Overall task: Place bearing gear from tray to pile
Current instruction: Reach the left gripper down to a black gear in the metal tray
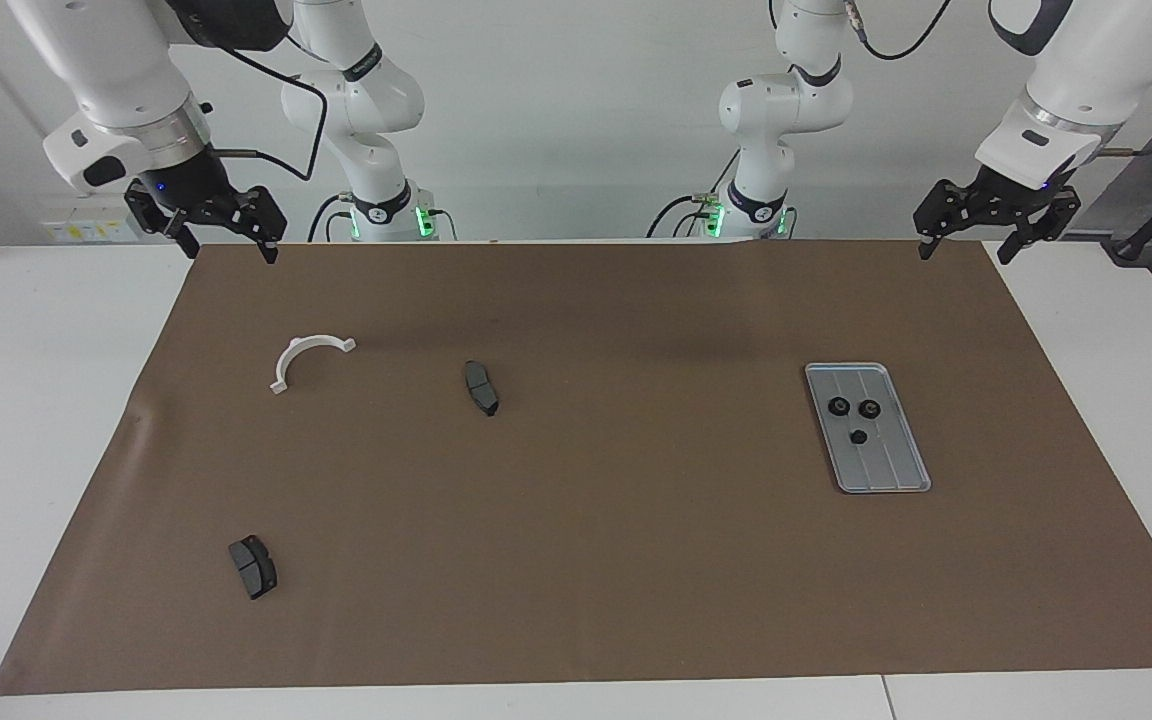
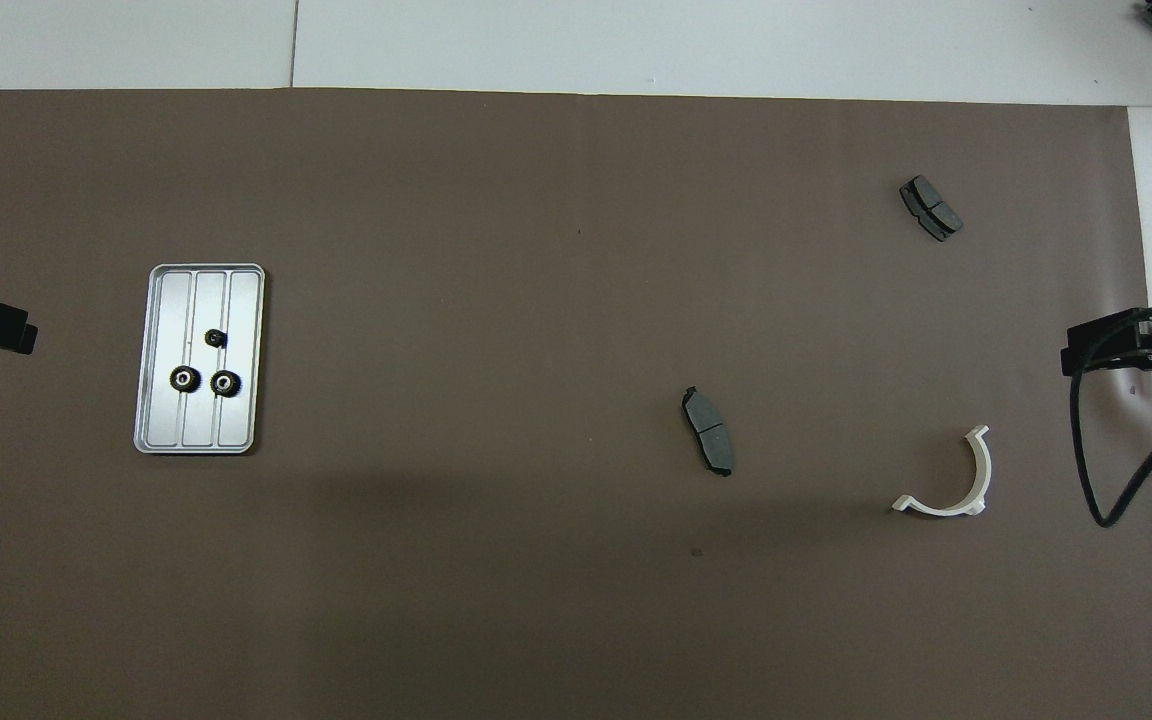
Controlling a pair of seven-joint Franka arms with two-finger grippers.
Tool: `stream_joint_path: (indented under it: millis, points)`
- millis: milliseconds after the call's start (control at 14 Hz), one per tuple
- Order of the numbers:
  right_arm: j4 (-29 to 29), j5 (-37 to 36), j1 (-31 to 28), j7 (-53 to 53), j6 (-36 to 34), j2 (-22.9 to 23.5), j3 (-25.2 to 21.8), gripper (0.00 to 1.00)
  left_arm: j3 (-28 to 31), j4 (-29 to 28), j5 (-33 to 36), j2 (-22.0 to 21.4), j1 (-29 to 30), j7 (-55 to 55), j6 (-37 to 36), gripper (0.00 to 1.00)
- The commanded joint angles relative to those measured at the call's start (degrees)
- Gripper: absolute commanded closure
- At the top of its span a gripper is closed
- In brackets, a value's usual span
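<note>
Three small black bearing gears (image 1: 855, 416) sit loose on the ridged silver-grey metal tray (image 1: 896, 470), which lies at the left arm's end of the worktop (image 1: 576, 560), its long axis running away from the robots. So our left tool (image 1: 996, 222) is clearly the nearer one; it hangs spread open over the brown mat's edge. Our right tool (image 1: 221, 225) waits open too. We can't spot any gear pile yet, just two dark brake pads (image 1: 481, 387) and a white curved bracket (image 1: 308, 358).
</note>
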Motion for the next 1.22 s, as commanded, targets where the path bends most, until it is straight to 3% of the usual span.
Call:
stream_joint_path:
  millis: [0, 143, 286, 430, 1145]
  points:
    - [-1.20, 1.13, -0.40, -0.76, 0.67, -1.07, 0.11, 0.00, -0.22, -4.30, -0.45, -2.80, 0.32, -1.79, 2.11, 0.00]
    - [-1.29, 1.13, -0.32, -0.76, 0.67, -1.07, 0.11, 0.00, -0.31, -7.88, -0.63, -4.46, 0.32, -3.20, 4.46, 0.00]
    - [-1.20, 1.13, -0.32, -0.76, 0.67, -1.07, 0.11, 0.00, -0.31, -16.82, -0.89, -7.62, 0.06, -3.38, 10.60, 0.00]
    - [-1.29, 1.13, -0.32, -0.76, 0.67, -1.07, 0.11, 0.00, -0.22, -22.29, -2.29, -8.34, 0.32, -3.38, 17.02, 0.00]
    - [-1.29, 1.13, -0.32, -0.76, 0.32, -1.07, 0.11, 0.00, -0.22, -32.50, -3.35, -0.52, 0.32, -3.29, 38.03, 0.12]
